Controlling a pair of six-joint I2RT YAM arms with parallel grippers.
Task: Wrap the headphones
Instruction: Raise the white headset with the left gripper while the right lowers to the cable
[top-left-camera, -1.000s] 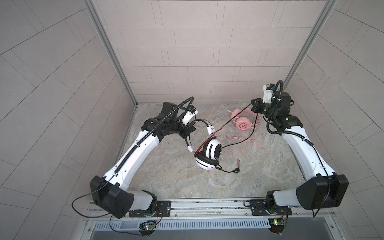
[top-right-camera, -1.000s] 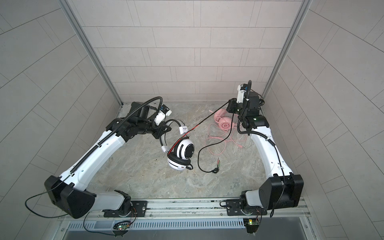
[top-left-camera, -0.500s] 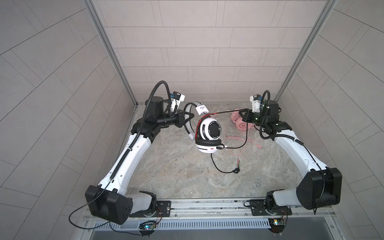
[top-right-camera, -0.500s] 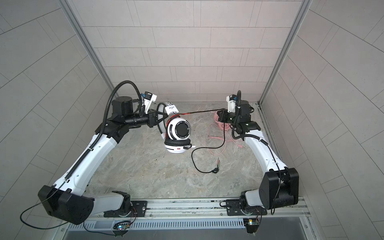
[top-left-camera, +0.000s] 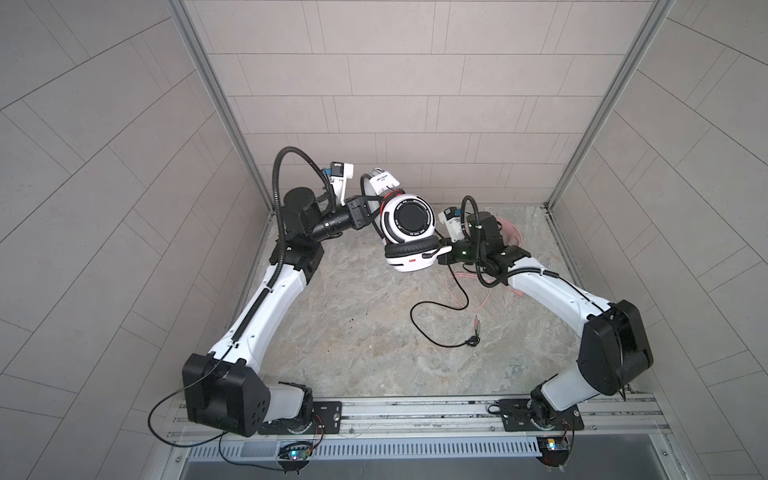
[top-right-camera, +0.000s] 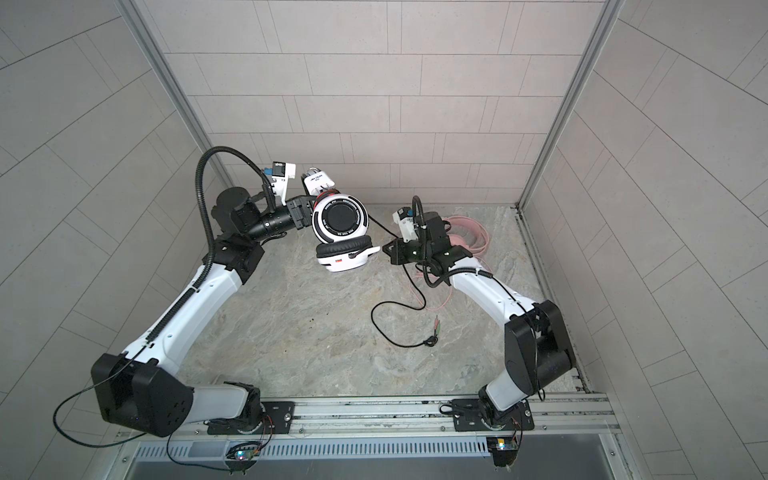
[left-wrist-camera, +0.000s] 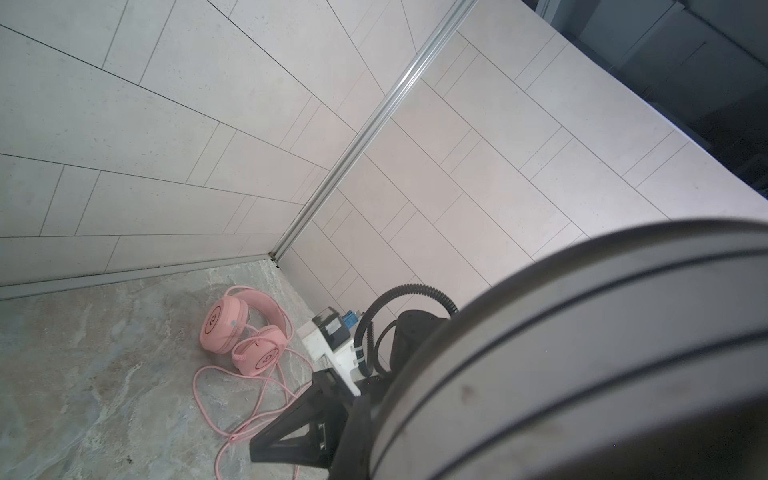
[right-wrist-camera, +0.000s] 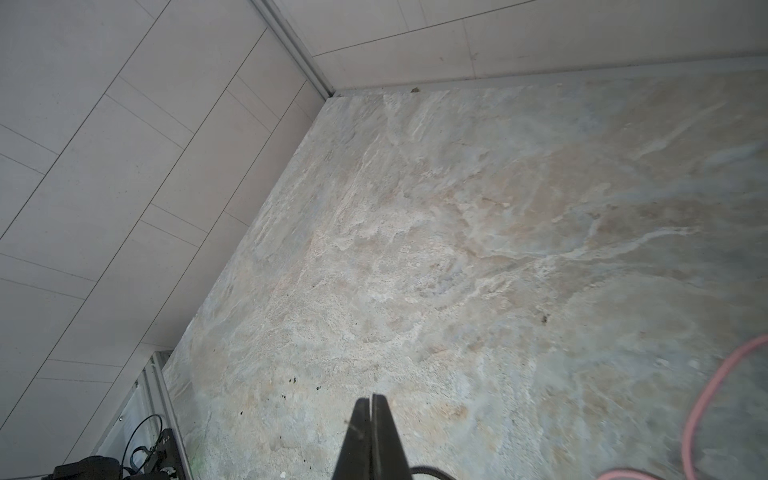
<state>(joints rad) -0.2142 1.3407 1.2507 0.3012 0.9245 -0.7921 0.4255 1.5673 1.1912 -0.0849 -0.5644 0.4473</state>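
While the left gripper (top-left-camera: 370, 211) holds the white headset (top-left-camera: 409, 232) up by its band, the right gripper (top-right-camera: 388, 249), pinched on the black cable (top-left-camera: 412, 314), waits just beside it.

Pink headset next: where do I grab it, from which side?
Take the pink headset by its headband, from above, jaws across it: both ear cups rest on the table, and the band seems to arch clear between them.
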